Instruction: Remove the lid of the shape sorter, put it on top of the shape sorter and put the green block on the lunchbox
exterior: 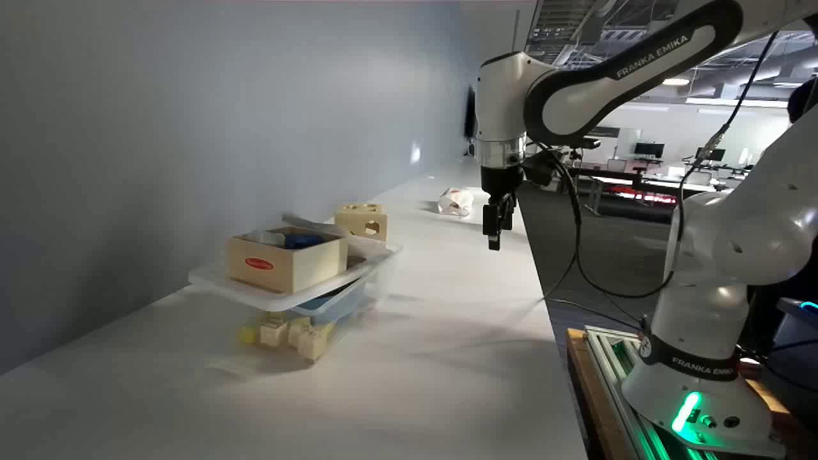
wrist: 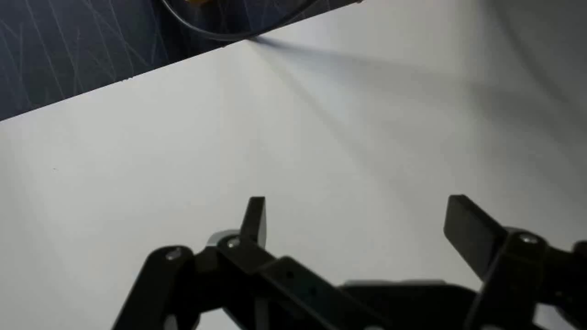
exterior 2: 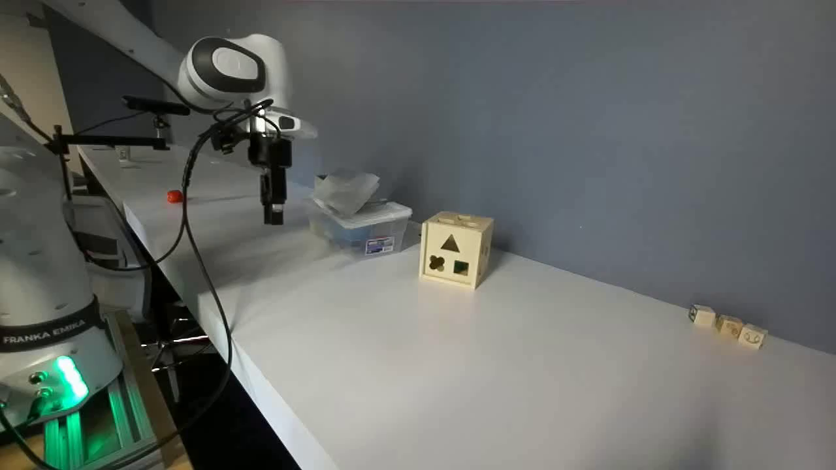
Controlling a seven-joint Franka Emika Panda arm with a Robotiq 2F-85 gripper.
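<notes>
In an exterior view, left to right: edge of table (exterior 2: 405, 365) runs beside arm base (exterior 2: 39, 356); red object (exterior 2: 174, 196) near that edge. Gripper (exterior 2: 273, 212) hangs above the table — wrist view: fingers (wrist: 472, 229) spread wide, table surface showing between them, edge crossing the upper left corner. Next, clear plastic tub (exterior 2: 349, 240); then shape sorter (exterior 2: 454, 256), upright on the table, near tub and wall (exterior 2: 588, 143). Wide stretch of table surface from sorter to that edge; three small blocks (exterior 2: 729, 326) side by side near wall, far right.

Writing: "FRANKA EMIKA" on arm base; tub label (exterior 2: 379, 245) too small to read, blocks' marks likewise. In an exterior view, low wooden box (exterior: 284, 260) atop tub — red mark (exterior: 259, 264), unreadable
</notes>
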